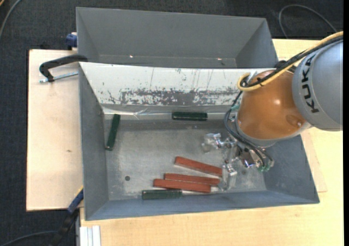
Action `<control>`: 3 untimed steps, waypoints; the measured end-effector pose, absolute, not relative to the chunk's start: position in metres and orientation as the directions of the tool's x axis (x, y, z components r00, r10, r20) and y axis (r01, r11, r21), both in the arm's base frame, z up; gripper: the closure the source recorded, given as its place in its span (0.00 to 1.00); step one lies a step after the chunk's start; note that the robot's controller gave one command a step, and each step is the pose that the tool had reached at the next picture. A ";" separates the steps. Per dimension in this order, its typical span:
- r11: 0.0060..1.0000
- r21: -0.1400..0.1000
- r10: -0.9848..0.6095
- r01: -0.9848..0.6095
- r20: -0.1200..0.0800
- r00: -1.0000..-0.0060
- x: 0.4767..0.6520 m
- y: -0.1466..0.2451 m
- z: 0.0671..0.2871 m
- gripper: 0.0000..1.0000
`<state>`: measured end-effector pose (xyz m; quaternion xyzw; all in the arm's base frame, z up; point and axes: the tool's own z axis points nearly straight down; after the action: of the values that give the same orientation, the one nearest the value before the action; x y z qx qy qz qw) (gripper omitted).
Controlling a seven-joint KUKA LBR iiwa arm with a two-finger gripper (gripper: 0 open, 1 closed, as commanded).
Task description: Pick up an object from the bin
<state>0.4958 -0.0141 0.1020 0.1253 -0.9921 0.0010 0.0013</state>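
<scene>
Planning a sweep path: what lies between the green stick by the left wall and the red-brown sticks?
Nothing. In the camera view the bin floor between the green stick and the red-brown sticks is bare grey metal.

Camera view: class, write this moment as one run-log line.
claw: at right ends of red sticks | place: lower right of bin | green sticks: three, apart from claw

Grey arm [325, 84], orange cover [270, 113], apparently metal gripper [229, 176]

high oblique view down into bin [92, 130]
</scene>
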 end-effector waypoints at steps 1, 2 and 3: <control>0.994 0.001 -0.109 -0.109 -0.008 -0.994 0.521 0.014 0.101 0.00; 0.973 0.001 0.230 0.230 0.003 -0.973 0.515 0.044 0.070 0.00; 0.908 0.000 0.420 0.420 0.000 -0.908 0.504 -0.025 0.071 0.00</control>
<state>0.5036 -0.0246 0.0708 -0.2149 -0.9766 0.0002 0.0001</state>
